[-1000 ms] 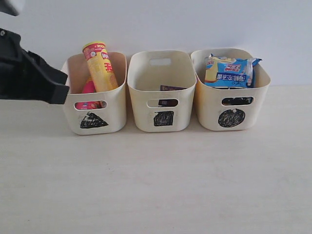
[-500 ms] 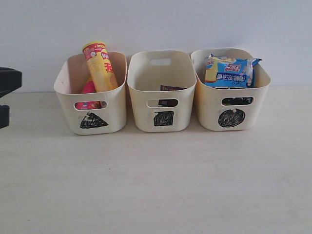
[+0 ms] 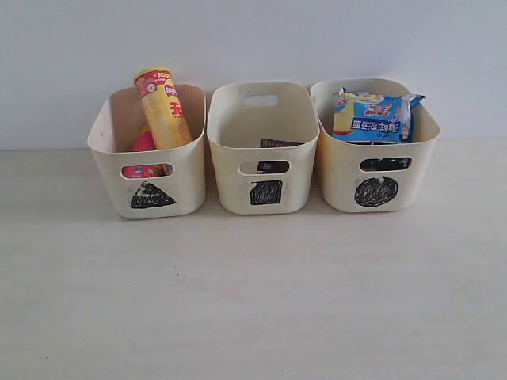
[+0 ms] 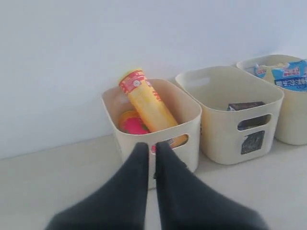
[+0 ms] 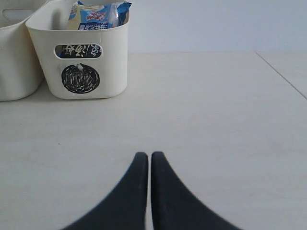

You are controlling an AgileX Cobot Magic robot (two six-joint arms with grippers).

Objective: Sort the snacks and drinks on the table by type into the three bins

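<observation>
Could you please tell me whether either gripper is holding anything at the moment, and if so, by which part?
Nothing is held. The left gripper and the right gripper both have their fingers closed together with nothing between them.

The left pincer (image 4: 150, 145) is a pair of matte, charcoal-black fingers (image 4: 129, 187). They are broad and blurred close to the lens and narrow in a smooth curve to small rounded tips, with a slim pale seam between them. The right pincer (image 5: 146, 155) looks much the same: two plain black fingers (image 5: 165, 191) with a smooth, even surface. Each flares outward like a horn toward its base, and only a hairline gap divides their straight inner edges.
</observation>
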